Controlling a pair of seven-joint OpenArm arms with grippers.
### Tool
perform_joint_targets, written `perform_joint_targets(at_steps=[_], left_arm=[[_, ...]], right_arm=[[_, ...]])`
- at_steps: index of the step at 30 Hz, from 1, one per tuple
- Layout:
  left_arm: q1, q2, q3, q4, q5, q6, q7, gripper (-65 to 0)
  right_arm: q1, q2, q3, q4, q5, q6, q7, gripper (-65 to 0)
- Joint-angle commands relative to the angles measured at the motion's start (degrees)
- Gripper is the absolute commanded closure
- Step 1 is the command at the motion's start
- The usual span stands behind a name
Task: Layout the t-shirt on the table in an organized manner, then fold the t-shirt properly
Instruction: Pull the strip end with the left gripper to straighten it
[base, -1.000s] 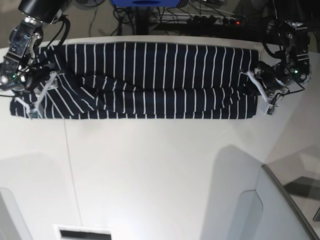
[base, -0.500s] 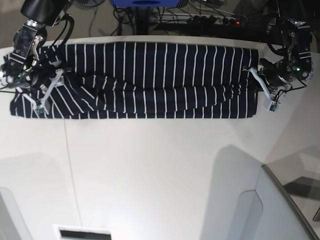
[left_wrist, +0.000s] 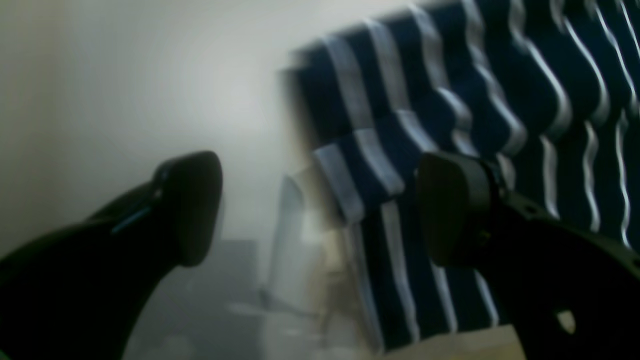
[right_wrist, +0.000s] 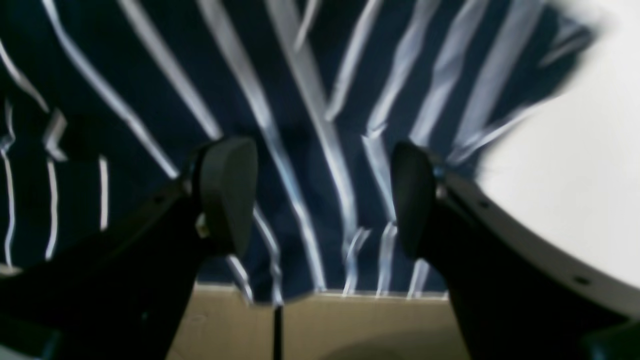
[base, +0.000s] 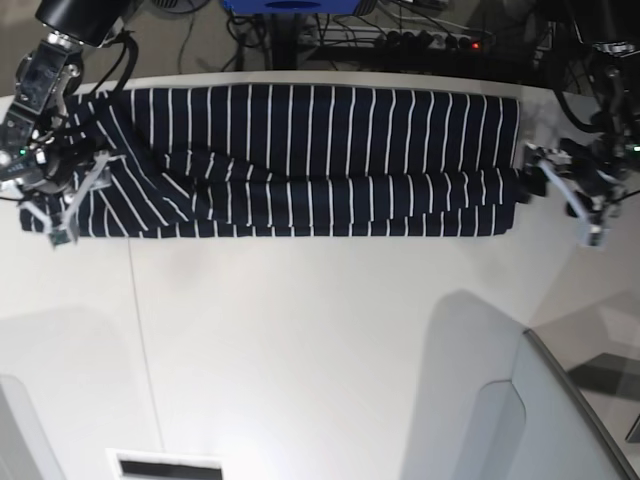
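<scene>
The t-shirt (base: 300, 160), dark navy with thin white stripes, lies as a long folded band across the far part of the white table (base: 300, 330). My left gripper (base: 566, 196) stands open just off the shirt's right end, holding nothing. In the left wrist view its gripper (left_wrist: 320, 215) has one finger over the shirt (left_wrist: 475, 100) edge and the other over bare table (left_wrist: 125, 75). My right gripper (base: 62, 205) hovers open over the shirt's left end. In the right wrist view that gripper (right_wrist: 320, 200) has striped cloth (right_wrist: 300, 100) under it and nothing between its fingers.
Cables and a power strip (base: 430, 40) run behind the table's far edge. A thin seam (base: 140, 330) crosses the tabletop on the left. A pale curved panel (base: 560, 420) sits at the lower right, and a dark slot (base: 165, 466) at the bottom edge.
My left gripper has opened, let go of the shirt's right end and moved off to the right. My right gripper stayed open and shifted slightly left at the shirt's left end.
</scene>
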Motion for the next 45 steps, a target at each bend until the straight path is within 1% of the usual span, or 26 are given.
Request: perform_joint_targets(at_steps=[1, 2, 3, 4, 5, 6, 9, 12, 15, 18, 21, 26, 31, 32, 33, 34, 35, 38, 39, 40, 42, 44, 45], left_arm=[[-0.68, -0.96, -3.05, 0.84, -3.57, 0.16, 0.16, -59.9], [-0.5, -0.96, -5.25, 0.58, -6.83, -0.1, 1.03, -60.1], [-0.24, -0.96, -6.74, -0.39, -10.17, -1.34, 1.56, -60.1], [-0.15, -1.04, -6.83, -1.71, -12.45, -3.27, 1.65, -60.2], [-0.15, -1.13, -6.74, -3.73, -13.95, -5.91, 1.56, -60.2], [0.2, -1.31, -6.74, -6.28, -14.12, -7.18, 1.47, -60.2], [-0.15, -0.78, -6.74, -14.1, -12.72, -7.18, 0.33, -59.9], [-0.94, 0.1, -6.74, -22.01, -12.63, -7.18, -5.21, -59.6], [-1.29, 0.36, -6.65, -26.58, -12.63, -7.18, -7.76, -59.6], [-1.29, 1.86, -6.65, -26.85, -12.63, -7.18, -9.34, -59.6], [-1.29, 2.74, -6.39, -26.76, -12.63, -7.18, -9.25, -59.6], [-1.38, 4.05, -0.94, -26.94, -12.63, -7.18, -9.43, -59.4], [-2.61, 5.55, 0.2, -27.46, -12.63, -7.18, -9.43, -58.7], [-2.7, 5.55, 0.2, -27.55, -12.63, -7.18, -9.43, -56.3], [-2.7, 5.55, 0.29, -27.9, -12.63, -7.18, -9.43, -52.0], [-2.88, 5.55, 0.29, -28.43, -12.63, -7.18, -9.43, -45.4], [-2.96, 5.55, 0.29, -29.13, -12.63, -7.18, -9.43, -38.3], [-4.28, 5.55, 0.2, -31.68, -12.63, -7.18, -10.13, -10.7], [-4.55, 5.55, 0.29, -32.65, -12.63, -7.18, -11.45, -3.1], [-4.9, 5.55, 0.29, -33.71, -12.63, -7.18, -12.94, 0.0], [-5.25, 5.46, 0.29, -35.46, -12.63, -7.18, -15.67, 0.0], [-6.31, 5.02, 0.29, -36.17, -12.54, -7.18, -17.08, 0.0], [-6.57, 4.23, 0.2, -35.99, -12.54, -7.18, -17.43, 0.0]], right_arm=[[0.46, 0.17, 0.54, 1.87, -0.01, 0.06, 0.26, -39.0], [0.46, 0.17, 0.71, 2.3, -0.01, 0.06, 0.26, -39.0], [0.46, 0.17, 0.8, 2.39, -0.01, 0.06, 0.26, -39.0], [0.55, 0.26, 0.8, 2.22, -0.01, 0.06, 0.26, -39.0], [0.55, 0.34, 0.8, 2.13, -0.01, 0.06, 0.26, -39.0], [0.46, 0.26, 0.62, 2.13, -0.01, 0.06, 0.26, -39.0], [0.29, 0.17, 0.36, 2.13, -0.01, 0.06, 0.26, -39.0], [0.29, 0.17, 0.36, 2.13, -0.01, 0.06, 0.26, -39.0], [0.29, 0.17, 0.36, 2.13, -0.01, 0.06, 0.26, -39.0], [0.29, 0.08, 0.27, 2.13, 0.08, 0.06, 0.26, -39.0], [0.2, 0.08, 0.27, 2.13, 0.08, 0.06, 0.26, -39.0], [0.2, 0.08, 0.27, 2.13, 0.08, 0.06, 0.26, -39.0], [0.2, 0.08, 0.27, 2.13, 0.08, 0.06, 0.26, -39.0], [0.2, 0.08, 0.27, 2.13, 0.08, 0.06, 0.26, -39.0], [0.2, 0.08, 0.27, 2.13, 0.08, 0.06, 0.26, -39.0], [0.2, 0.08, 0.27, 2.13, 0.08, 0.06, 0.26, -39.0], [0.2, 0.17, 0.27, 2.13, 0.08, 0.06, 0.26, -39.0], [0.2, 0.17, 0.27, 2.04, 0.08, 0.06, 0.26, -39.0], [0.2, 0.17, 0.27, 2.04, 0.08, 0.06, 0.26, -39.0], [0.2, 0.17, 0.27, 2.04, 0.08, 0.06, 0.26, -39.0], [0.2, 0.17, 0.27, 2.04, 0.08, 0.06, 0.26, -39.0], [0.2, 0.17, 0.27, 2.04, 0.08, 0.06, 0.26, -39.0], [0.2, 0.17, 0.27, 2.04, 0.08, 0.06, 0.26, -39.0]])
